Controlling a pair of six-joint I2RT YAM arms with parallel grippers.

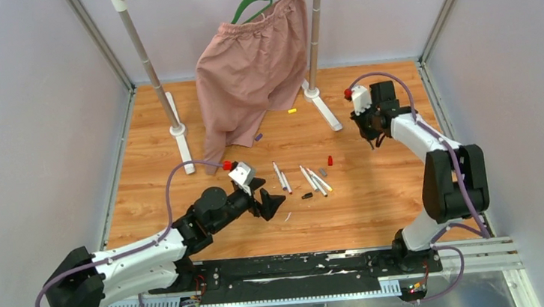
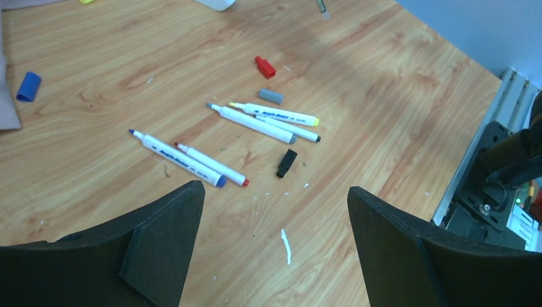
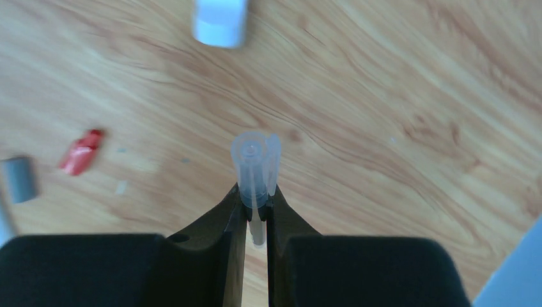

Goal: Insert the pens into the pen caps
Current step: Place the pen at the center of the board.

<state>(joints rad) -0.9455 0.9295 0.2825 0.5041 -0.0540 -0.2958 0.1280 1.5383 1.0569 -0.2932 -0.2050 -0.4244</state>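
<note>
The left gripper is spread wide with nothing gripped or touched; white-barrelled marker pens are seen lying on the wooden table just ahead of its fingers, a small black plastic cap among them. The right gripper is pinched narrowly on a clear plastic pen cap, which projects beyond its fingertips.

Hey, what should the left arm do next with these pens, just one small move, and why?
Probably lower the left end effector onto the red-tipped pen and close: its jaws stand open and empty near it, while the right end effector pinches a clear cap.
</note>
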